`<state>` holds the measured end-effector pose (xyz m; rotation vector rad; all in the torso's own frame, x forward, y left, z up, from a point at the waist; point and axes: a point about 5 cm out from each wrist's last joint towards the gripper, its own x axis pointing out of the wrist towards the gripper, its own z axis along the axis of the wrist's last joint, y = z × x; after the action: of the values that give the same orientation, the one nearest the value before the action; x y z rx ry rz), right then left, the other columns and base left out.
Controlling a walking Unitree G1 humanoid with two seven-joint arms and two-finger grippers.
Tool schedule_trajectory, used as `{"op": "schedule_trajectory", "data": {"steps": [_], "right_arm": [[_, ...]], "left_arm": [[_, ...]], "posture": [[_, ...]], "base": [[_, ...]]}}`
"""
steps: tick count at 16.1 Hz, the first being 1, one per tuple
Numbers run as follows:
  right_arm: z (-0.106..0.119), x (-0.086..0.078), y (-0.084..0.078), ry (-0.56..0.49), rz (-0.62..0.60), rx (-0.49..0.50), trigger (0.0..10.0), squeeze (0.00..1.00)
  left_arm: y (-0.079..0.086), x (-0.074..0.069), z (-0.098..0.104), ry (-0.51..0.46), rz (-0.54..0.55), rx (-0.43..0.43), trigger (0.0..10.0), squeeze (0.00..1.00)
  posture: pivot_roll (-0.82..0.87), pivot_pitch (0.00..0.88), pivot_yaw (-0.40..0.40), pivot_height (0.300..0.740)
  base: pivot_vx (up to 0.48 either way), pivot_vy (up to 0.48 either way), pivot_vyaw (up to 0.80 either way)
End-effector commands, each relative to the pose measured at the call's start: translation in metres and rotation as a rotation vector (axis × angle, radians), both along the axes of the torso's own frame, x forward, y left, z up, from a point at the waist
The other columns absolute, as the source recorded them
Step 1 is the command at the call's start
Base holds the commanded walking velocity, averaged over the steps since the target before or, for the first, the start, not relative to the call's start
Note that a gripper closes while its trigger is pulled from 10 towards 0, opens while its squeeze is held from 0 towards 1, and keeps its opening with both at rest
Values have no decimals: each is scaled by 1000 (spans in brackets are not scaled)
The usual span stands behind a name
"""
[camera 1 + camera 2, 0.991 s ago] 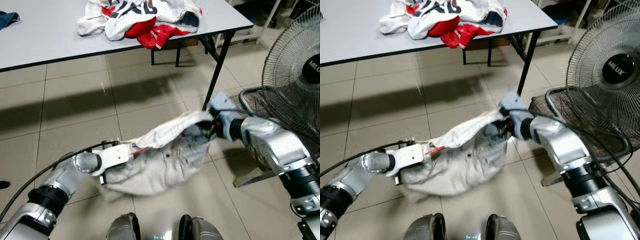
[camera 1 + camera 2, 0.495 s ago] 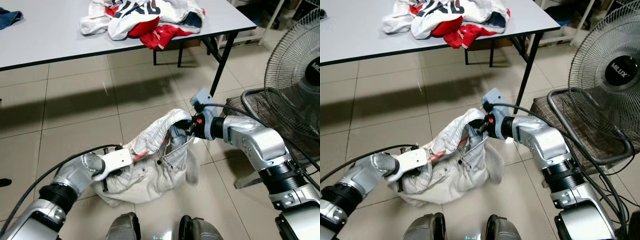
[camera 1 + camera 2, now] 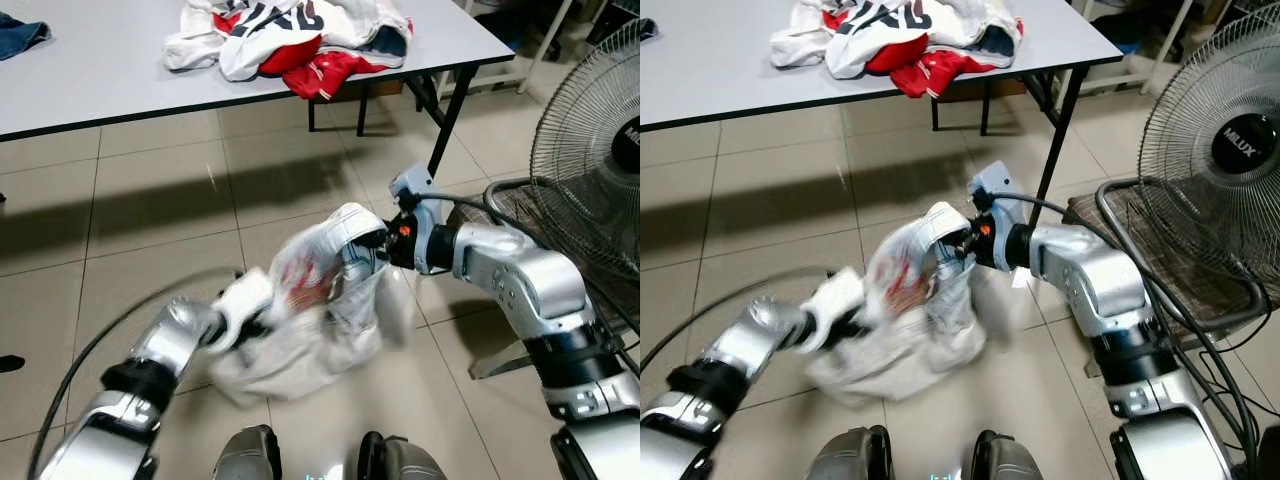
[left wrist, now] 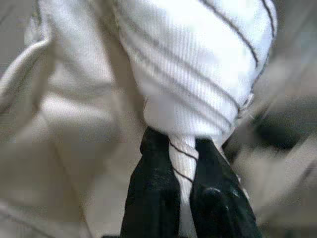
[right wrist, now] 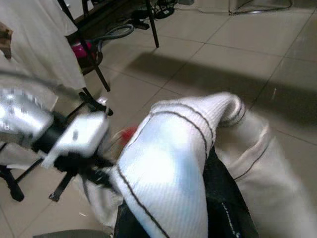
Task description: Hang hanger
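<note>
A white garment with thin dark stripes on its ribbed hem hangs bunched between my two grippers above the tiled floor. A red patch, blurred, shows inside its folds; I cannot tell if it is the hanger. My right gripper is shut on the garment's upper edge. My left gripper, blurred by motion, holds the lower left part. In the left wrist view the black fingers pinch a striped ribbed fold. In the right wrist view the ribbed hem drapes over the fingers.
A grey table stands ahead with a pile of white and red clothes and blue denim. Its black leg is close behind the right gripper. A standing fan and a checked cushion are at the right.
My left arm has moved slightly toward the right gripper, bunching the garment tighter. The right gripper has moved up and to the left.
</note>
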<state>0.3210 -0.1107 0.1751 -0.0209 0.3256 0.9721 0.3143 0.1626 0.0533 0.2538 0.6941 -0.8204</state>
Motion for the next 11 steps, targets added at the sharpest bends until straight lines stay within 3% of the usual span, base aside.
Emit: {"op": "schedule_trajectory", "data": {"steps": [1,2,3,6,7,11], "right_arm": [[2,-3,0,-28,0,-17,0,0],[0,-4,-3,-31,-9,-39,0,0],[-1,-4,-6,-35,-19,-61,0,0],[0,-2,-20,-78,-51,-150,0,0],[7,2,-34,-108,-84,-182,0,0],[22,16,-74,-169,-188,-292,0,0]], "left_arm": [[2,14,31,-65,32,-195,0,0],[6,14,40,-48,32,-278,0,0],[12,13,43,-36,33,-309,0,0],[36,10,45,-46,87,-292,0,0],[48,11,49,-82,149,-302,0,0],[68,16,70,-197,234,-374,0,0]], "posture": [[-69,110,27,740],[-69,110,27,740],[-70,110,30,740],[-72,110,33,740],[-74,113,32,740],[-77,116,26,740]], "base": [[0,0,0],[0,0,0],[0,0,0],[0,0,0],[0,0,0],[0,0,0]]}}
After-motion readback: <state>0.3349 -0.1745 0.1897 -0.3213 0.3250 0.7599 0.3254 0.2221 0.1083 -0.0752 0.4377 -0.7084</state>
